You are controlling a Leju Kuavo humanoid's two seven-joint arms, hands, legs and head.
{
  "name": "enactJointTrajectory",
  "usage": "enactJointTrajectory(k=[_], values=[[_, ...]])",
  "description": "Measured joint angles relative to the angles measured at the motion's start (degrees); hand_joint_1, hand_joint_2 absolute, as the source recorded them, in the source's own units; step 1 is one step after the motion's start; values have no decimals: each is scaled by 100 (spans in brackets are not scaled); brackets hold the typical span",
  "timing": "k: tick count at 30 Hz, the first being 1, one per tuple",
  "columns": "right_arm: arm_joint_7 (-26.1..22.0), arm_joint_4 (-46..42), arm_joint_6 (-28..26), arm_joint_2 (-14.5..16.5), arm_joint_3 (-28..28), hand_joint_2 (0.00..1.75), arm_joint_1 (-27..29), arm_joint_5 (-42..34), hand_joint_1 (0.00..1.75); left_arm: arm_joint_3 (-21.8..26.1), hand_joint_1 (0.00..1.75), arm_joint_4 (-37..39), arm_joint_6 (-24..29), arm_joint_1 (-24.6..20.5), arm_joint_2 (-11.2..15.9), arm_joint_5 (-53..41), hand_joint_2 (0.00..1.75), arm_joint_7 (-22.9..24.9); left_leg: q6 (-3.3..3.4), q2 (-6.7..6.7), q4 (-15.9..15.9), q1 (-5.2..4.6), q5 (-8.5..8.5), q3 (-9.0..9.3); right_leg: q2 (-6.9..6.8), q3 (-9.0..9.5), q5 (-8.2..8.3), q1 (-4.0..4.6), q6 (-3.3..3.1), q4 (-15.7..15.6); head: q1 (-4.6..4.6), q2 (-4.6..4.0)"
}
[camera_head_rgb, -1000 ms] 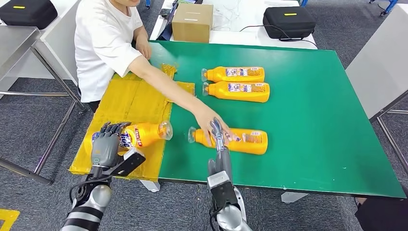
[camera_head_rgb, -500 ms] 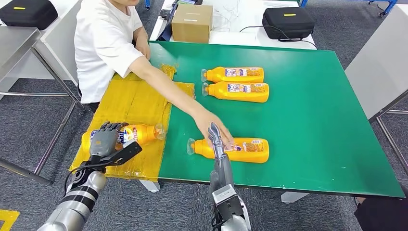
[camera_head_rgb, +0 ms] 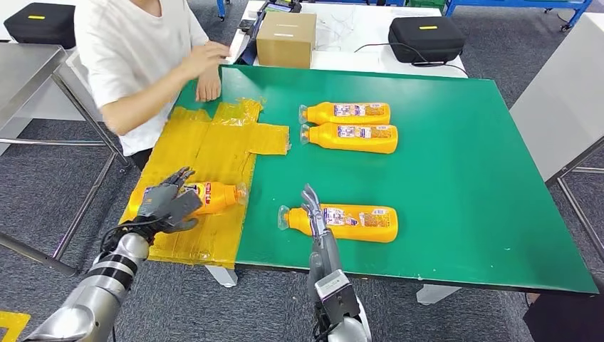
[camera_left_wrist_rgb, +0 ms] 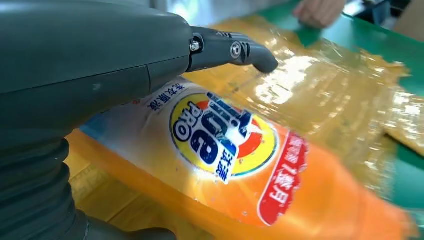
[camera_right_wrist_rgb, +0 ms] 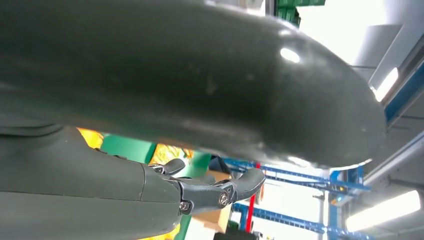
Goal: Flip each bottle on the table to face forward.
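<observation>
Bottles lie on their sides across the green counter (camera_head_rgb: 463, 164), four in all. Nearest the front edge, at the left corner, the left robot hand (camera_head_rgb: 165, 204) rests over the base end of an orange bottle (camera_head_rgb: 210, 197) that lies on the yellow taped sheet (camera_head_rgb: 214, 153), cap toward the green; its fingers are spread and draped on the bottle rather than wrapped round it, and the left wrist view shows the bottle's printed front label (camera_left_wrist_rgb: 222, 135) turned up, with one dark fingertip (camera_left_wrist_rgb: 260, 55) lifted clear above it. Just to the right, also near the front edge, the right robot hand (camera_head_rgb: 313, 208) stands edge-on with straight fingers at the neck end of a second orange bottle (camera_head_rgb: 352, 223), holding nothing; whether it touches the bottle I cannot tell. Further back, near the counter's middle, two more orange bottles (camera_head_rgb: 349, 112) (camera_head_rgb: 352, 137) lie side by side, caps pointing left. At the far left corner a person in a white shirt (camera_head_rgb: 132, 50) leans in, one hand (camera_head_rgb: 209, 87) on the counter's edge. Beyond the far edge sit a cardboard box (camera_head_rgb: 286, 39) and a black case (camera_head_rgb: 426, 34).
</observation>
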Motion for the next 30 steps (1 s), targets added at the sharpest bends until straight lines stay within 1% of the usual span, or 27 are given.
enactJointTrajectory(k=[3,5,7,11,13,15,17,19,22,25,26,27,30], values=[[-29,132,128,22,-37,0,-26,-69,0,35,0,-107,-695,59,94,451,175,-355,-2,-1,-1,0,1,13,0,12,-1,0,-4,1,0,0],[-48,234,166,39,-62,0,-48,-122,0,29,0,-279,-1008,169,161,712,175,-553,-3,3,-1,0,2,19,1,13,2,0,-6,1,0,0],[-60,332,169,56,-88,0,-65,-157,0,12,0,-548,-1088,320,186,975,175,-630,-4,7,0,0,3,20,2,10,6,0,-4,1,1,0],[-66,457,62,74,-133,0,-75,-82,0,-53,0,-1255,-1025,690,129,1517,175,-578,-2,8,4,0,5,6,2,-8,9,-1,1,1,1,0],[-69,492,-296,67,-130,87,-85,196,0,-111,0,-1717,-1054,903,47,1945,175,-570,1,8,6,-1,7,-12,2,-26,11,-1,4,1,1,0],[-70,526,-891,34,-92,175,-110,726,0,-164,0,-2248,-1019,1100,-121,2488,175,-611,3,6,9,-1,9,-32,1,-43,13,-1,6,1,0,0],[-52,576,-1365,-24,-68,175,-144,1313,0,-200,0,-2825,-817,1243,-371,3044,175,-613,4,3,10,-1,9,-47,-1,-52,14,-1,9,0,1,0],[55,614,-1627,-106,-86,175,-162,1812,0,-240,0,-3421,-523,1326,-648,3632,175,-558,6,4,11,-3,8,-54,0,-55,16,-2,11,-2,1,0],[243,630,-1815,-253,-173,175,-162,2261,0,-311,0,-4238,-159,1384,-981,4386,175,-427,9,6,11,-5,4,-59,1,-58,16,-3,14,-6,2,0],[363,632,-1860,-356,-254,175,-162,2472,0,-367,0,-4724,-39,1424,-1129,4658,175,-411,8,7,11,-4,2,-60,1,-61,15,-1,13,-6,-1,0],[520,635,-1889,-397,-281,175,-168,2667,0,-374,0,-4858,-8,1457,-1175,4798,175,-453,8,8,11,-4,2,-60,1,-62,15,0,13,-6,-2,0],[775,645,-1915,-461,-321,175,-179,2975,0,-378,0,-5020,28,1508,-1225,4989,175,-508,7,8,10,-3,1,-60,1,-63,15,1,13,-6,-3,0],[1790,726,-1815,-773,-532,175,-267,4102,0,-378,0,-5576,149,1746,-1381,5479,175,-664,7,7,10,-2,1,-61,2,-62,14,0,13,-6,-2,0]])
